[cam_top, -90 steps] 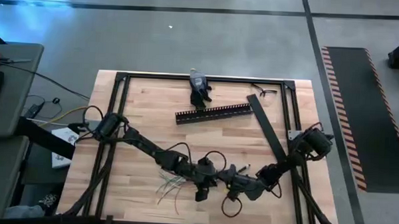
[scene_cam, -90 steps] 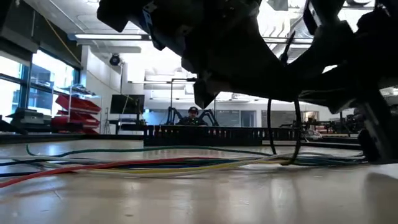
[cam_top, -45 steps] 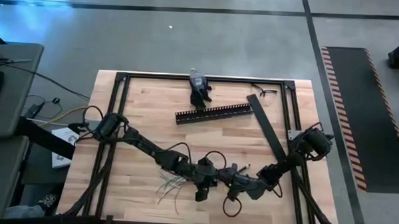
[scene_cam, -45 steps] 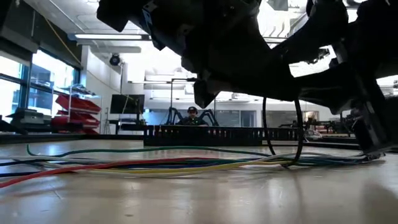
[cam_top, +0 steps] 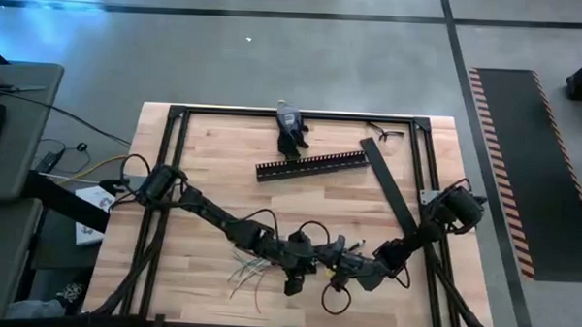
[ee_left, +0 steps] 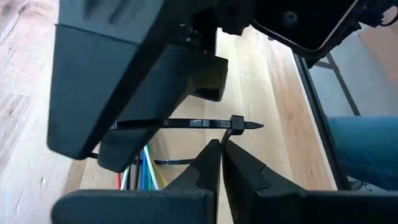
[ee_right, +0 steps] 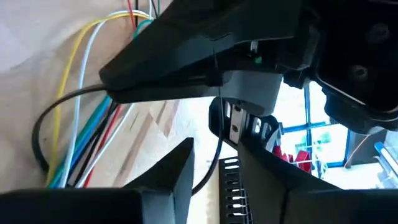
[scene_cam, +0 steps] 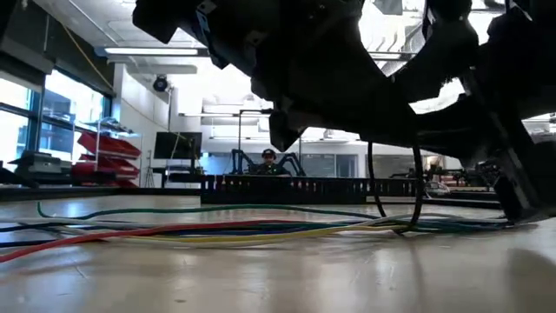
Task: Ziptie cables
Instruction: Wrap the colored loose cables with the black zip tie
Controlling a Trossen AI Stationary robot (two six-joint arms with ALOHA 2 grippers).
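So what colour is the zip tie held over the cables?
Black. The zip tie shows best in the left wrist view, above the cables.

Wooden table (cam_top: pixel 214 151): cables (cam_top: pixel 248 271), black duct (cam_top: pixel 313 164).

The cables (scene_cam: pixel 217 229), thin red, yellow, green, blue and pale strands, lie loosely bundled flat on the wooden table's near edge, fanning apart at one end (cam_top: pixel 248 272).
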